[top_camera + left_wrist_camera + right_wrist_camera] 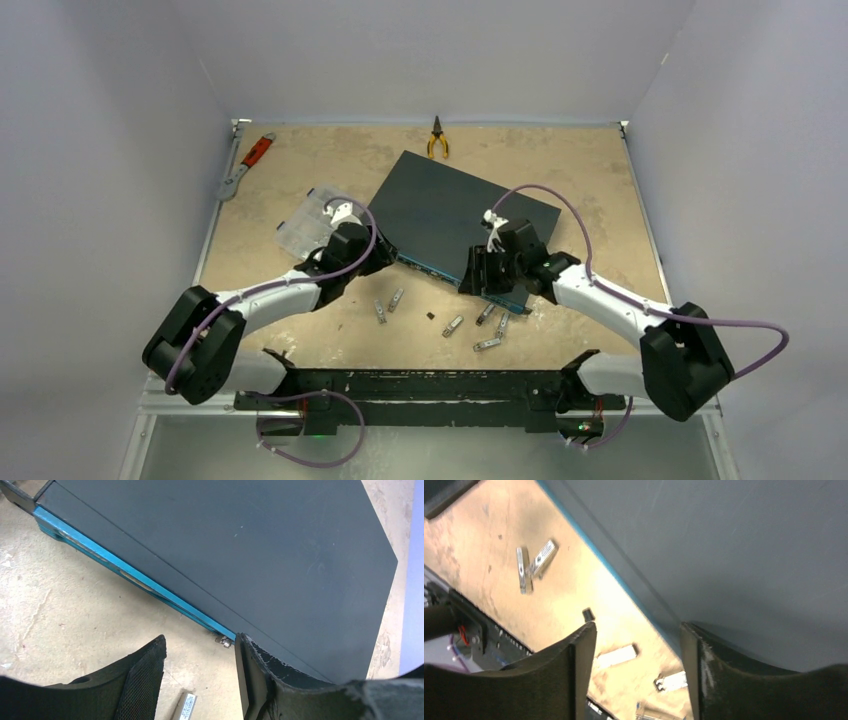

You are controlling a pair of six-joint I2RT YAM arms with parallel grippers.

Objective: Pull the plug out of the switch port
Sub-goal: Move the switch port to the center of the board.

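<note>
The switch point(460, 215) is a flat dark-teal box lying at an angle mid-table, its blue-edged port face point(440, 272) turned toward the arms. In the left wrist view the switch point(250, 555) fills the top, and a small metal plug point(226, 641) sticks out of the blue edge point(135, 575). My left gripper point(200, 650) is open and empty, with the plug just beyond its right finger point(255, 675). My right gripper point(639, 635) is open and empty, straddling the front edge of the switch point(724, 545). In the top view the plug is hidden by the grippers.
Several loose silver modules point(480, 325) lie on the table in front of the switch; one lies between my left fingers point(185, 705). A clear compartment box point(305, 225) sits left of the switch. A red-handled wrench point(245, 165) and yellow pliers point(437, 140) lie at the back.
</note>
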